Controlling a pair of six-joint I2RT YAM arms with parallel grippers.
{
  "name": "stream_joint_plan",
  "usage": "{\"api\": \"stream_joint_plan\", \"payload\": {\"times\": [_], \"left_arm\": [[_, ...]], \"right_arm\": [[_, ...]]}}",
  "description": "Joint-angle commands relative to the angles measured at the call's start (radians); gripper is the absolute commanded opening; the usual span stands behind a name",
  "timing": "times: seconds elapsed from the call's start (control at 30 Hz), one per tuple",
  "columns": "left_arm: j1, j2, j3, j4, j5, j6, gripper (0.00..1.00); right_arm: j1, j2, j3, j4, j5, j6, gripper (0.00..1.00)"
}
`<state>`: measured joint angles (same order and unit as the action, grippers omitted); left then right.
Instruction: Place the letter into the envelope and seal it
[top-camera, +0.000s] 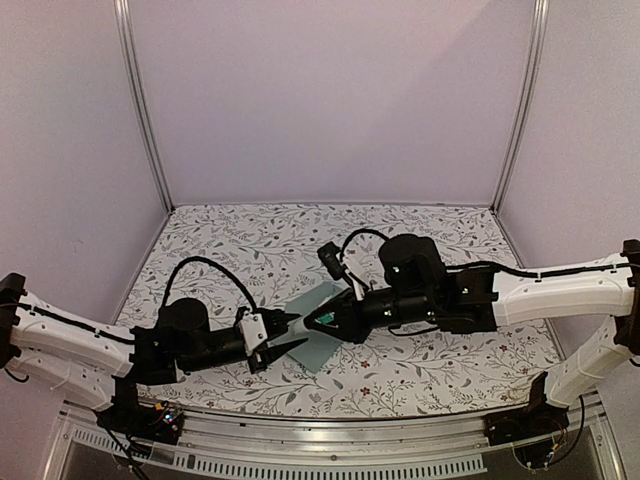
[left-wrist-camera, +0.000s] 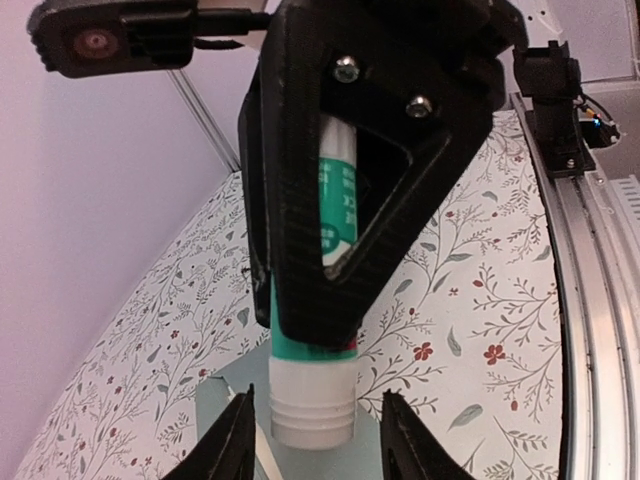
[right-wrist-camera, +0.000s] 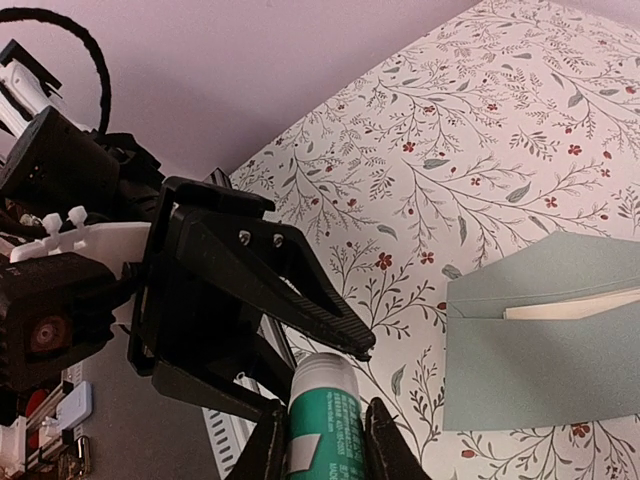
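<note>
Seen from above, the right gripper (top-camera: 318, 322), clamped on a glue stick (top-camera: 326, 319), faces the spread, empty left gripper (top-camera: 299, 331) over the envelope (top-camera: 312, 302); the left wrist view shows the stick's white cap pointing lengthwise between those fingers, its label unreadable; the right wrist view shows the letter (right-wrist-camera: 575, 305) tucked inside.

One envelope (right-wrist-camera: 540, 370), one letter (right-wrist-camera: 575, 306) and one glue stick (left-wrist-camera: 312, 400).

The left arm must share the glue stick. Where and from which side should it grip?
Probably the glue stick's white ribbed end: it alone juts clear of the right end effector. Bring the open left end effector head-on along the stick, fingers straddling that end.
</note>
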<state>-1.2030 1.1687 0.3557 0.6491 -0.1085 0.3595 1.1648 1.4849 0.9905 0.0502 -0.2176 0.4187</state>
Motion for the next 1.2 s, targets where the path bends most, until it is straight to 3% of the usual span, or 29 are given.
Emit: {"api": "stream_joint_plan", "payload": {"times": [0.0,0.77,1.03,1.17], "left_arm": [[0.008,0.013,0.025,-0.012,0.027,0.005,0.41],[-0.016,0.065,0.085,-0.090,-0.024,0.004,0.33],[-0.023,0.096,0.110,-0.116,-0.046,0.006,0.19],[-0.024,0.098,0.116,-0.122,-0.037,-0.002,0.22]], "right_arm": [[0.003,-0.038,0.014,-0.012,0.004,-0.016,0.00],[0.003,0.022,0.047,-0.049,0.001,-0.023,0.00],[0.002,0.022,0.054,-0.091,0.027,-0.026,0.00],[0.003,0.021,0.054,-0.099,0.033,-0.026,0.00]]}}
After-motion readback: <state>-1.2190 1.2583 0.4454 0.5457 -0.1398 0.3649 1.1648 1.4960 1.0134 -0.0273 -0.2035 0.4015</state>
